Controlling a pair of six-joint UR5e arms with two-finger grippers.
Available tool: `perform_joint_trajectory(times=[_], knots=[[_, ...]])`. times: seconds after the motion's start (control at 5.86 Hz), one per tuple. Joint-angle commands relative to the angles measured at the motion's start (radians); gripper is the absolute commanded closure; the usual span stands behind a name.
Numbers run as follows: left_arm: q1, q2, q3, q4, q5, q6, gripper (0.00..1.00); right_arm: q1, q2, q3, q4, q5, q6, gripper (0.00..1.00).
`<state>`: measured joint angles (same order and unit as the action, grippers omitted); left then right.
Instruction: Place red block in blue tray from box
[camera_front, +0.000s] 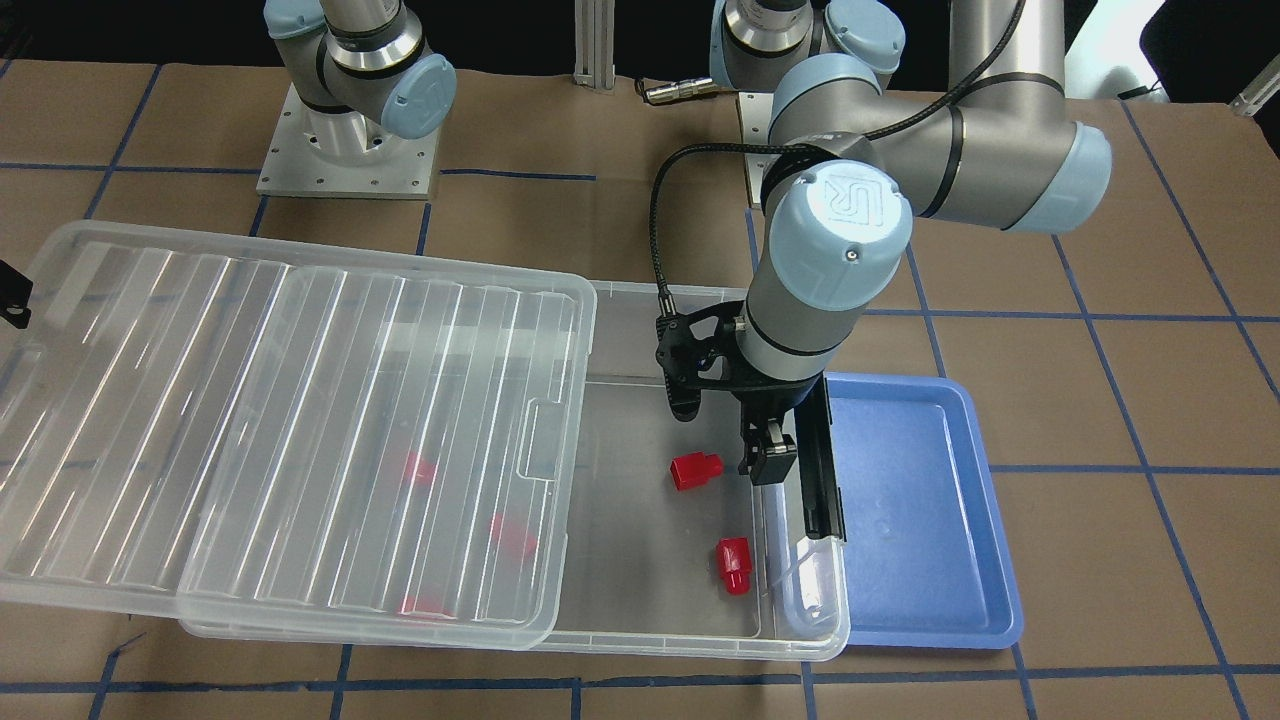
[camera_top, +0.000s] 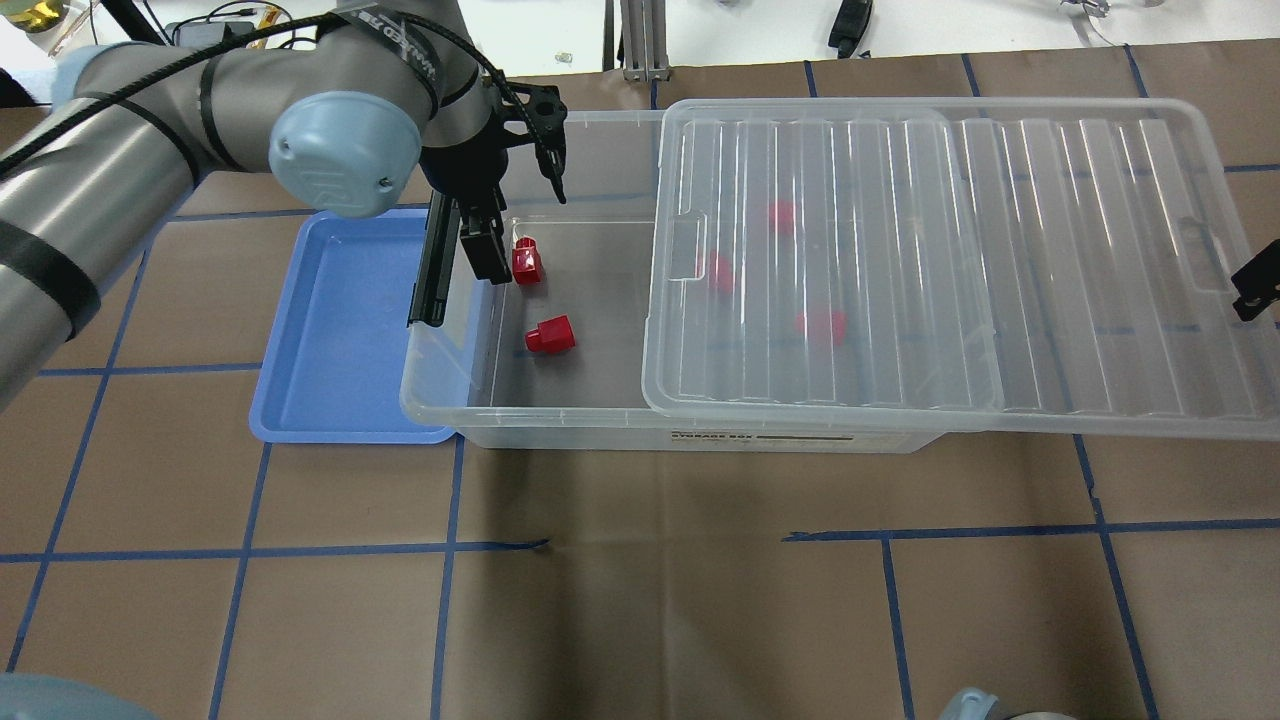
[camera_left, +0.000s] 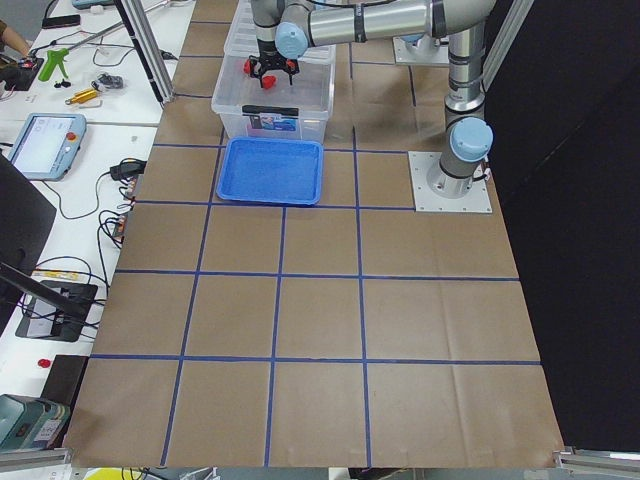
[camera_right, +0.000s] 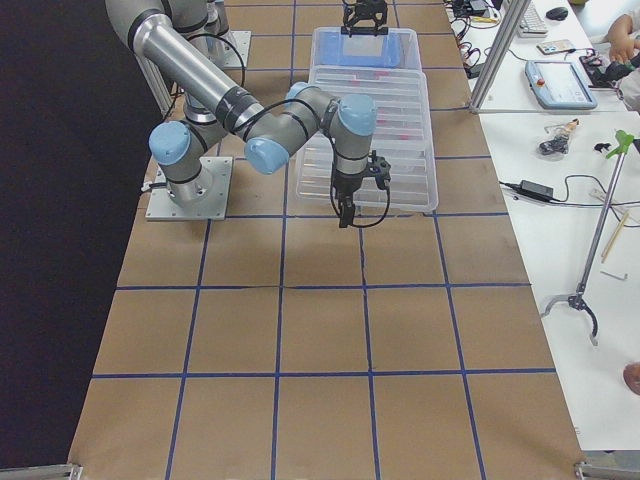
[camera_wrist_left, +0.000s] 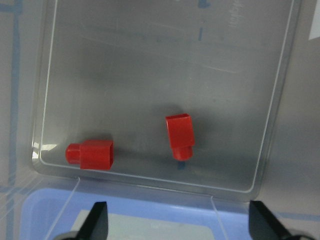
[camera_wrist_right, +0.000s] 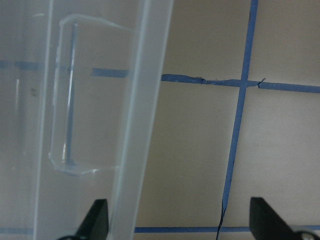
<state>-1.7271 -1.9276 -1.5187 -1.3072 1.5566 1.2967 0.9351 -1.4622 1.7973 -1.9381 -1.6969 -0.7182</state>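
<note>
The clear box (camera_top: 560, 425) has its ribbed lid (camera_top: 950, 260) slid aside, so the end by the blue tray (camera_top: 340, 330) is open. Two red blocks lie there. The red block with the boxy step (camera_front: 695, 469) also shows in the overhead (camera_top: 549, 335) and left wrist (camera_wrist_left: 180, 136) views. The one with the narrower stub (camera_front: 733, 565) lies nearer the end wall (camera_wrist_left: 89, 154). My left gripper (camera_front: 768, 458) hangs open and empty above that wall, apart from both blocks. My right gripper (camera_wrist_right: 177, 225) is open and empty beyond the lid's far end.
The long black bar (camera_front: 822, 470) by the box's end wall is one of the left gripper's fingers. Three more red blocks (camera_top: 718, 272) show dimly under the lid. Brown paper with blue tape lines (camera_top: 640, 560) covers the table.
</note>
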Motion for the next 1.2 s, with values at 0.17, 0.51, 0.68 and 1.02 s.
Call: perform_joint_trajectory(times=[0.17,0.51,0.68,1.02], knots=[[-0.011,-0.068,-0.133,0.208,0.005,-0.001,0.02,0.014,-0.007,-0.108,0.037,-0.001,0.011,0.0],[-0.028,-0.146,-0.138,0.244,0.008,-0.004,0.02,0.126,-0.009,-0.311,0.33,0.008,0.191,0.0],[-0.031,-0.152,-0.141,0.249,0.007,-0.004,0.02,0.222,-0.009,-0.399,0.466,0.011,0.365,0.0],[-0.043,-0.177,-0.143,0.232,0.008,-0.037,0.02,0.452,-0.009,-0.473,0.583,0.067,0.735,0.0]])
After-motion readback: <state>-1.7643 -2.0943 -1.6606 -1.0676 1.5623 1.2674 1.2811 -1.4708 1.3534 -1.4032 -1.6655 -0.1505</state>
